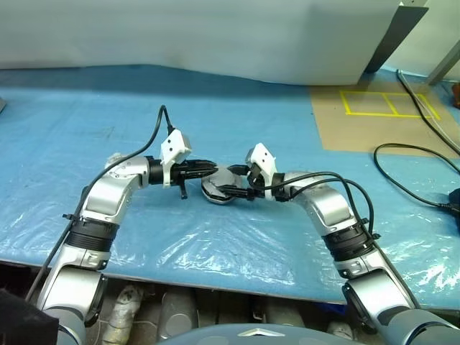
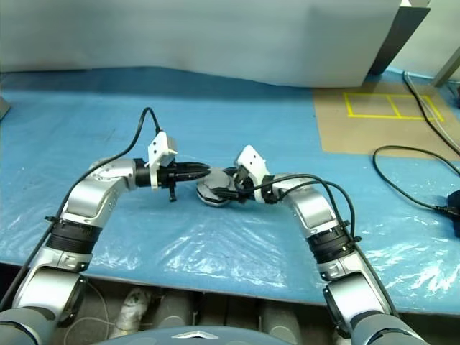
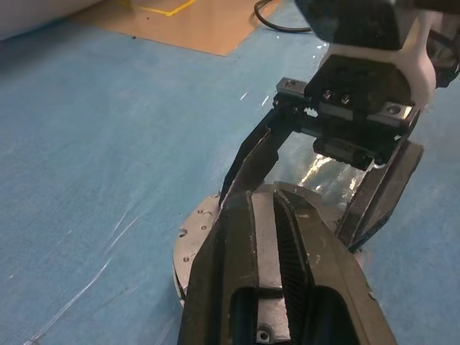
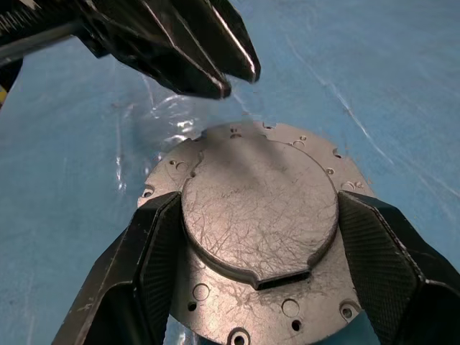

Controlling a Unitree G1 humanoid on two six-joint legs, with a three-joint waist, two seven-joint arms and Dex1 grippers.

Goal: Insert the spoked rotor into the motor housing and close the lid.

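— Blue plastic sheeting covers the tabletop (image 1: 86, 144), crinkled and shiny near the front edge. What is at the middle of it?

— Grey metal: the lid (image 4: 259, 215), round, plain scratched face up, with a small notch cut in the raised part. A flat rim (image 4: 287, 309) drilled with small holes runs around that raised face.

— Where exactly is it?

— At the centre of the sheet, right where the two arms meet. I cannot tell whether it is resting on the plastic or lifted.

— And the right hand (image 4: 259, 198)?

— It reaches in from the robot's right. Its fingers (image 4: 154, 244) stand wide apart, one on each side of the raised face, and both pads lie against its edge. It grips the lid across its width.

— The left hand (image 1: 208, 167)?

— It comes in from the other side, nearly level. Its two fingers are pressed together with nothing between them. The tips hang just over the far rim of the lid, facing the right hand; I cannot tell whether they touch the metal.

— Anything on the tabletop?

— A brown panel (image 1: 374, 118) marked with yellow tape squares lies at the far right, well apart from the lid. A black cable (image 1: 410, 187) loops over the sheet near it. A white board (image 1: 215, 36) stands along the back
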